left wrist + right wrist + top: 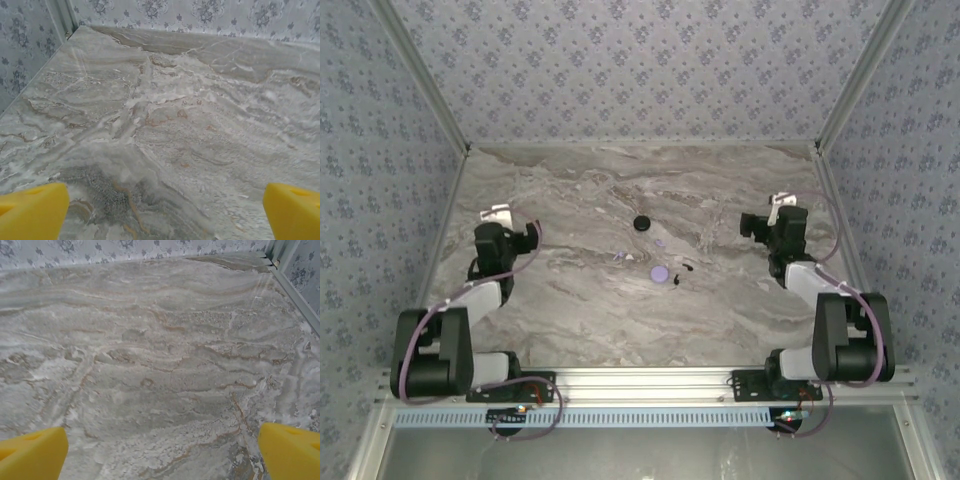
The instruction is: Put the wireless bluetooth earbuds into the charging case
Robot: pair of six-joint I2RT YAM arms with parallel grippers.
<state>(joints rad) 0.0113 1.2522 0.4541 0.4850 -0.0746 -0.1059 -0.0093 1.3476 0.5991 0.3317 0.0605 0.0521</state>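
Evidently the 2 earbuds (676, 279) lie on the marble table (570, 310), just beside a lavender disc (660, 272), between the left claw (513, 222) and the right claw (767, 213) and well apart from each, both released wide and holding nothing. Being far smaller than a finger, each could skid or flip when pinched, and a claw closing in could knock the disc or the black round puck (641, 223) away.

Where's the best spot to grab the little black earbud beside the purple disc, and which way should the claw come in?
Probably from straight above, with the open right claw, which looks nearer. The earbud lies flat on the table, too low for a side approach. Pinch across its thicker end, turned so the claw misses the purple disc close beside it.
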